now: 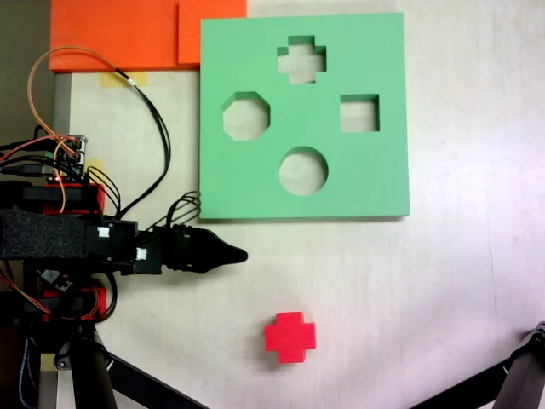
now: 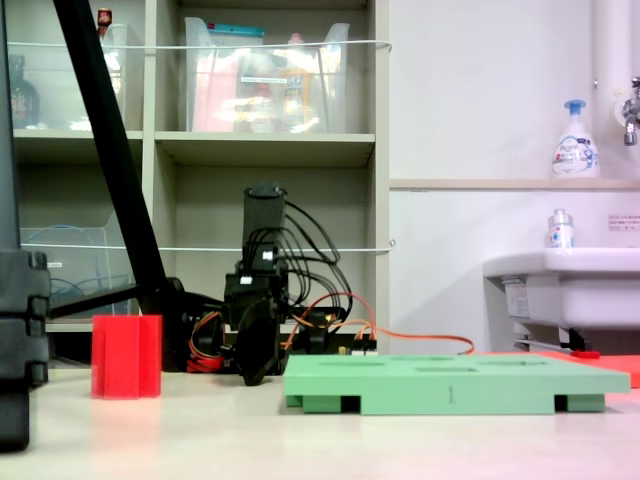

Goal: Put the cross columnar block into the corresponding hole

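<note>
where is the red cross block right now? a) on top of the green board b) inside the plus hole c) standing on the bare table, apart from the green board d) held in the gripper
c: in a fixed view the red cross block stands on the table, clear of the green board and the gripper, and the plus hole is unfilled.

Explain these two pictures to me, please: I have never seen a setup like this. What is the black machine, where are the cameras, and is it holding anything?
The black machine is a small hobby robot arm on a table. One fixed view looks straight down; the other stands low at table level, looking sideways. The arm's end effector is its grasping tip; it holds nothing, and whether it is open or shut cannot be told. On the table lie a red cross-shaped block, standing apart from the arm, and a flat green board with four cutouts. One is a cross-shaped hole, where the block belongs. An orange sheet lies beyond the board.
</note>
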Controlling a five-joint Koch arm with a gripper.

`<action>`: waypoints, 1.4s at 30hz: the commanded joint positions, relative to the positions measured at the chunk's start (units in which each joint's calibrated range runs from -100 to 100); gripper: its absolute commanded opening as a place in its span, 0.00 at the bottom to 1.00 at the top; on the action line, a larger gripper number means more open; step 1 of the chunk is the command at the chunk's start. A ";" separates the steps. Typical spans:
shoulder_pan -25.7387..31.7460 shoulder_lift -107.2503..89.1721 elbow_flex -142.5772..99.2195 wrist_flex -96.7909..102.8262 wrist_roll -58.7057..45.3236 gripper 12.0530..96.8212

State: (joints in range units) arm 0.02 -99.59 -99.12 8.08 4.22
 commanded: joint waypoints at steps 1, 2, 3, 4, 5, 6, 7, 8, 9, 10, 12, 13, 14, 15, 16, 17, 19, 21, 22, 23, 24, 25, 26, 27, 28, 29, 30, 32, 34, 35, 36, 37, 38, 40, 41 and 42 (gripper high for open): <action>0.00 -0.41 -0.88 -5.52 -0.15 0.43; 0.00 -0.41 -0.88 -5.52 -0.15 0.43; 0.00 -0.41 -0.88 -5.52 -0.15 0.43; 0.00 -0.41 -0.88 -5.52 -0.15 0.43; 0.00 -0.41 -0.88 -5.52 -0.15 0.43; 0.00 -0.41 -0.88 -5.52 -0.15 0.43; 0.00 -0.41 -0.88 -5.52 -0.15 0.43; 0.00 -0.41 -0.88 -5.52 -0.15 0.43; 0.00 -0.41 -0.88 -5.52 -0.15 0.43; 0.00 -0.41 -0.88 -5.52 -0.15 0.43; 0.00 -0.41 -0.88 -5.52 -0.15 0.43; 0.00 -0.41 -0.88 -5.52 -0.15 0.43; 0.00 -0.41 -0.88 -5.52 -0.15 0.43; 0.00 -0.41 -0.88 -5.52 -0.15 0.43; 0.00 -0.41 -0.88 -5.52 -0.15 0.43; 0.00 -0.41 -0.88 -5.52 -0.15 0.43; 0.00 -0.41 -0.88 -5.62 -0.15 0.41; 0.00 -0.41 -0.88 -5.52 -0.15 0.42; 0.00 -0.41 -0.88 -5.52 -0.15 0.44; 0.00 -0.41 -0.88 -5.52 -0.15 0.44; 0.10 -0.41 -0.88 -5.52 -0.15 0.44; 0.63 -0.41 -0.88 -5.52 -0.15 0.44; 0.63 -0.41 -0.88 -5.52 0.15 0.44; 0.54 -0.41 -0.88 -5.43 2.20 0.44; 0.49 -0.41 -0.88 -5.33 5.71 0.44; 0.39 -0.41 -0.88 -5.33 11.28 0.43; 0.24 -0.41 -0.88 -5.33 15.97 0.40; -0.78 -0.41 -0.88 -6.10 23.30 0.39; -2.49 -0.41 -0.88 -8.51 26.28 0.35; -3.13 -0.41 2.71 -14.00 27.94 0.33; -3.42 -0.41 9.19 -24.21 30.82 0.33; -3.81 -0.41 14.57 -32.49 32.82 0.33; -3.86 -0.41 19.06 -39.71 33.85 0.33; -3.86 -0.41 25.84 -50.11 35.65 0.33; -3.86 -0.41 28.23 -53.38 36.24 0.33; -3.86 -0.41 30.62 -55.21 37.12 0.33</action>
State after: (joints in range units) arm -3.74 -99.45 -72.95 -41.65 39.98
